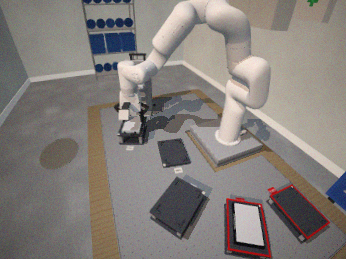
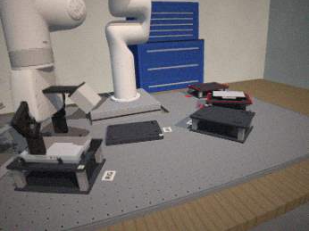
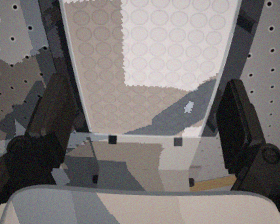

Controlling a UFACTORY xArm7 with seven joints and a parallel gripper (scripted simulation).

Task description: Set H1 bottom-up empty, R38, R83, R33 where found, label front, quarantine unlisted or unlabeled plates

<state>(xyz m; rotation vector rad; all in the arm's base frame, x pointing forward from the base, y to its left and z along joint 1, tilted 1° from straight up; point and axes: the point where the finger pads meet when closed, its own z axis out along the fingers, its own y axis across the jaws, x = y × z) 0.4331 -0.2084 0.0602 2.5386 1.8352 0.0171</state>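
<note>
A white plate [image 1: 131, 127] lies flat on the raised regrip nest RG [image 2: 55, 168] at the left of the deck. It also shows in the exterior view [image 2: 67, 151] and fills the upper part of the wrist view [image 3: 150, 53]. My gripper [image 1: 133, 115] is open and low over this plate. Its two dark fingers stand on either side of the plate's near end [image 2: 44, 135], apart from its long edges [image 3: 144, 131]. Nothing is between the fingers but the plate lying on the nest. I see no ID label on the plate from here.
A flat dark nest [image 1: 173, 152] lies mid-deck and a raised dark stand [image 1: 178, 205] in front. Two red-framed quarantine nests sit at the right: one [image 1: 247, 226] holds a white plate, the other [image 1: 298, 211] is bare. The arm's base [image 1: 231, 136] stands behind.
</note>
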